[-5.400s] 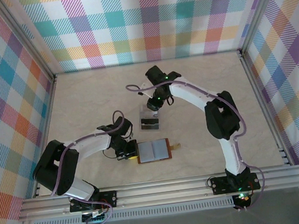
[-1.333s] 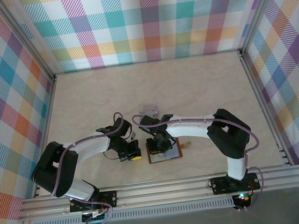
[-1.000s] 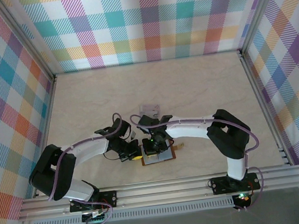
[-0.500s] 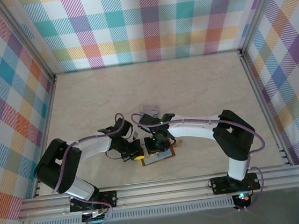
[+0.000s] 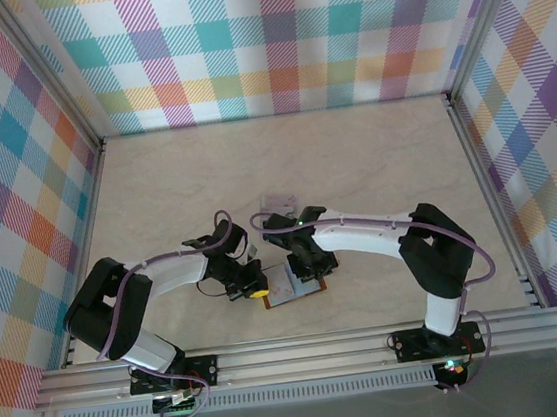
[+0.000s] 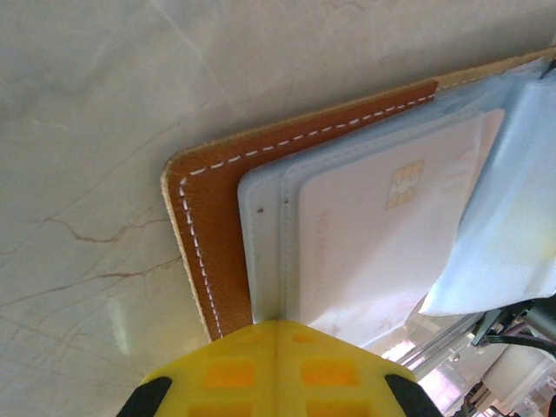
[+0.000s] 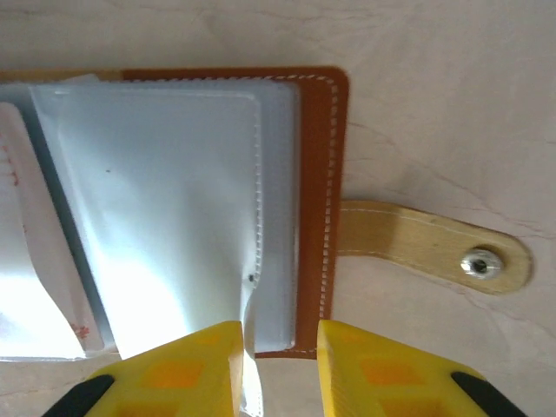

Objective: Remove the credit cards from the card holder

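Between plaid walls (image 5: 269, 38), the card holder (image 5: 288, 288) lies open on the marbled bench (image 5: 373, 157). Left wrist: left fingers (image 6: 217, 382) pressed together on its edge, beside a credit card (image 6: 382, 234). Right wrist: right fingers (image 7: 174, 378) slightly spread astride a pale pocket flap (image 7: 174, 217).

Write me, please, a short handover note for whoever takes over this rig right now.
Left gripper: shut, tips at one end of the card holder.
Right gripper: open, one finger on each side of the edge of a clear pocket leaf, at the end with the strap tab.
The card holder lies open and flat on the table.
One credit card, pale with a chip, sits in a pocket at the left gripper's end.
Done: the holder is open.
Left: draw that card out, then check the other pockets.
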You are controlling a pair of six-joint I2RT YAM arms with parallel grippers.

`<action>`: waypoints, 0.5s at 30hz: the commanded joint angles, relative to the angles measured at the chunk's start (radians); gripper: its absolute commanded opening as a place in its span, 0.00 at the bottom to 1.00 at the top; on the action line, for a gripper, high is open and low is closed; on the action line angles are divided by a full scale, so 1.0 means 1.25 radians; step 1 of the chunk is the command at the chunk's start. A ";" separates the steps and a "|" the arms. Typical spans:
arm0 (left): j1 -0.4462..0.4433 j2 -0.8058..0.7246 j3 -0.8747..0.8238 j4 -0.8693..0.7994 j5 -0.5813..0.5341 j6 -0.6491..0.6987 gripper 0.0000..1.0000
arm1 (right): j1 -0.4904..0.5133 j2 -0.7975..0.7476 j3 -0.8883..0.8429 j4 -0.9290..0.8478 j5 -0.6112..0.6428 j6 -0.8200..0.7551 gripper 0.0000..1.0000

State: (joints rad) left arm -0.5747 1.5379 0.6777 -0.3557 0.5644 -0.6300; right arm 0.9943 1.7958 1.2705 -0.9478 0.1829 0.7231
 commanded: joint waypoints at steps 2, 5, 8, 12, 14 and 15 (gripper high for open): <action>-0.004 0.010 -0.003 -0.082 -0.077 0.023 0.00 | -0.003 -0.025 0.038 -0.018 -0.003 -0.015 0.30; -0.004 0.007 0.003 -0.089 -0.081 0.026 0.00 | -0.004 -0.048 0.032 0.035 -0.071 -0.019 0.30; -0.004 0.003 0.005 -0.092 -0.083 0.026 0.00 | -0.007 -0.077 0.004 0.150 -0.182 -0.024 0.30; -0.004 0.005 0.011 -0.101 -0.088 0.032 0.00 | -0.015 -0.063 -0.024 0.286 -0.332 0.003 0.30; -0.004 0.004 0.013 -0.103 -0.089 0.034 0.00 | -0.018 -0.041 -0.029 0.323 -0.378 0.013 0.30; -0.004 0.004 0.013 -0.103 -0.089 0.032 0.00 | -0.020 -0.029 -0.032 0.333 -0.391 0.016 0.30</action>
State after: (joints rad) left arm -0.5747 1.5375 0.6979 -0.4019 0.5354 -0.6086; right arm 0.9779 1.7260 1.2552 -0.6411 -0.1619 0.7219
